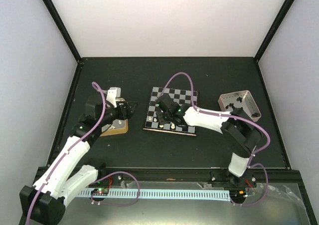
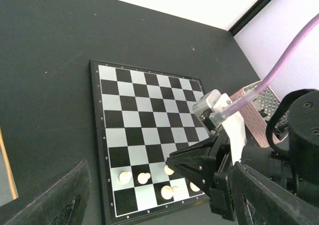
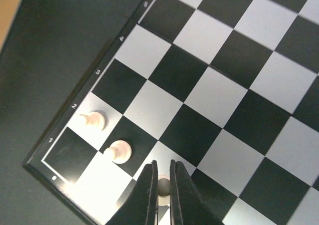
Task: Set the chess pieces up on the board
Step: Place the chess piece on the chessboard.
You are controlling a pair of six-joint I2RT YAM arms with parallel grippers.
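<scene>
Cream pieces [image 3: 118,151] hug board [image 3: 214,95] edge.

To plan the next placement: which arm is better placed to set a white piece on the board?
Right. The right gripper is shut on a white piece above the board's near rows; the left gripper hangs open, off the board.

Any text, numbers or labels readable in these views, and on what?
"5", "4", "3", "2": rank numbers lying sideways on the border of the board, right wrist view.
Marks beside the corner square: too blurred to read.
Border marks in the left wrist view: too small to read.
Nothing else legible.
</scene>
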